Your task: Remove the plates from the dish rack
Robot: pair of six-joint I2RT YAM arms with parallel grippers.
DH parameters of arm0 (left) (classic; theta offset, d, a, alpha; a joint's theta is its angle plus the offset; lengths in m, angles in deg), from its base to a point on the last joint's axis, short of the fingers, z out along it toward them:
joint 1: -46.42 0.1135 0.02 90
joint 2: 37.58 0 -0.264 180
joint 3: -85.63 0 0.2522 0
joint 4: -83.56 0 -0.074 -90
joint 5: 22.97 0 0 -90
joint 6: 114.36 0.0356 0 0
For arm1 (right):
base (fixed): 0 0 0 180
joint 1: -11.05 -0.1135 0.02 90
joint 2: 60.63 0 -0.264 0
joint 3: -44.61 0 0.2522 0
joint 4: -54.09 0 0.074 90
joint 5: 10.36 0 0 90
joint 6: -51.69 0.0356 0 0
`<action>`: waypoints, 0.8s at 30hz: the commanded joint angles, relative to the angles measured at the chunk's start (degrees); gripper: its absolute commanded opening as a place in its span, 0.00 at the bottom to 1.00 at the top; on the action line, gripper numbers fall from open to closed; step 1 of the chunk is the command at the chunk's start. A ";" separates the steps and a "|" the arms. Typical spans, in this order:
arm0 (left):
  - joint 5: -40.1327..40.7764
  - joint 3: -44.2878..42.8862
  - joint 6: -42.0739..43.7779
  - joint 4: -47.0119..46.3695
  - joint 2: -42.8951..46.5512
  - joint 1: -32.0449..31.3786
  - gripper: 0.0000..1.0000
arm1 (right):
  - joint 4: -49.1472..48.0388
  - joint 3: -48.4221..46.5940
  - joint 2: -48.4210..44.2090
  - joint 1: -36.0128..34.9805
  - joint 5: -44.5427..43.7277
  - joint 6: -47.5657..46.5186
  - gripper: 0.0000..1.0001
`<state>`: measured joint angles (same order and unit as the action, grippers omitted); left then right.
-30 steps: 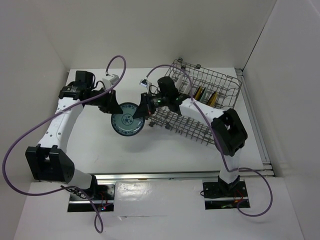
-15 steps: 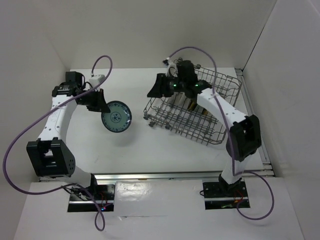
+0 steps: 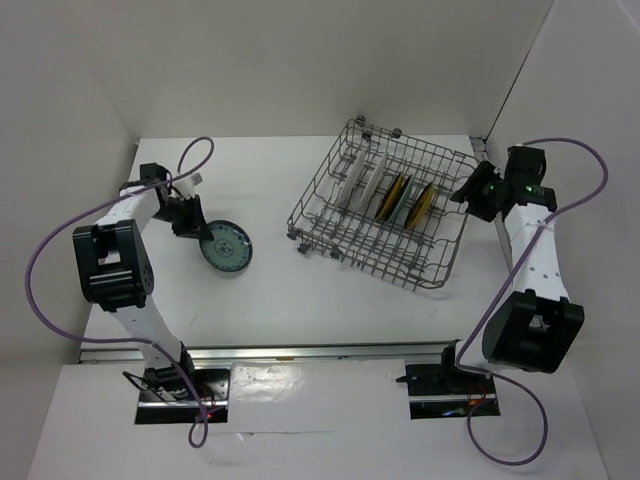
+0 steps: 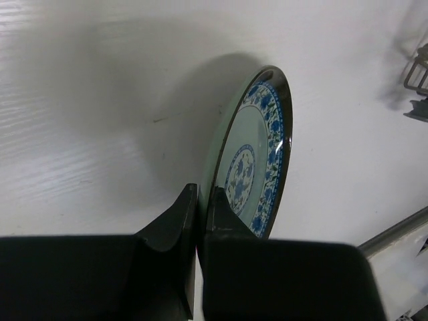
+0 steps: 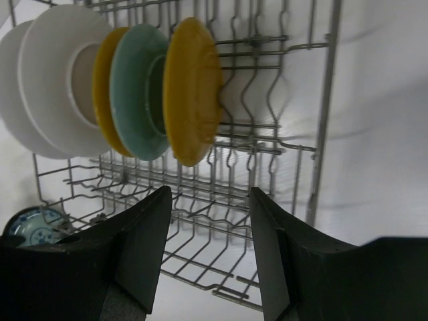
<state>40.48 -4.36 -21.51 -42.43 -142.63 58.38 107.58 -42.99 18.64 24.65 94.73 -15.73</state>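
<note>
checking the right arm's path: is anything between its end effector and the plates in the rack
Nothing visible. In the right wrist view the open right end effector faces the plates directly: no wire of the rack crosses the nearest yellow plate.

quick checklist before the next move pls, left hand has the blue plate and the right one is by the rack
1. Grip: left hand shut on the plate rim, ok.
2. Set-down: plate resting on the table before release, cannot tell.
3. Free hand: right hand open and empty, ok.
4. Approach: right hand around the nearest yellow plate, not ok, it sits short of it.
5. Load: five plates upright in the rack, ok.
</note>
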 commanded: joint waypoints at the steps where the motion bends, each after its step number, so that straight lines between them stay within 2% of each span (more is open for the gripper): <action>1: -0.96 0.02 -1.00 -5.87 -1.55 2.00 0.00 | 3.95 -0.95 -0.35 1.07 -0.41 -3.86 0.58; 5: -0.01 -1.29 -2.24 -8.34 -5.41 2.01 0.00 | 4.05 -1.57 2.47 3.44 -6.30 -5.10 0.60; 7: 1.05 -1.90 -2.94 -7.82 -7.00 2.01 0.14 | 3.52 -1.04 4.05 3.44 -7.01 -5.62 0.61; 8: 1.67 -1.91 -2.94 -7.82 -8.48 2.01 0.25 | 3.52 -1.04 4.84 3.44 -7.62 -5.63 0.61; 9: 2.28 -2.43 -2.94 -7.03 -9.02 2.01 0.44 | 3.52 -1.04 6.50 3.44 -7.62 -5.63 0.63; 11: 2.81 -1.83 -3.55 -7.03 -9.55 2.01 0.55 | 3.00 -0.42 8.27 3.44 -7.62 -6.33 0.63; 14: 2.29 0.02 -3.56 -8.16 -8.86 2.01 0.63 | 2.99 -0.42 11.08 3.44 -10.68 -6.94 0.63; 18: 2.29 -0.06 -3.56 -7.04 -7.62 2.01 0.64 | 1.58 0.19 13.45 3.44 -12.71 -7.47 0.63; 22: 2.29 0.63 -3.56 -6.50 -4.81 2.01 0.65 | 0.18 0.10 15.74 3.44 -13.42 -7.99 0.56; 24: 2.81 0.64 -3.56 -6.50 -3.50 2.01 0.67 | -0.34 0.10 18.28 3.44 -13.42 -8.00 0.45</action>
<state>41.86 -4.56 -25.93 -49.71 -149.67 60.26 109.50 -42.66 34.18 27.82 83.15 -22.98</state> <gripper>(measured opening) 0.664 0.479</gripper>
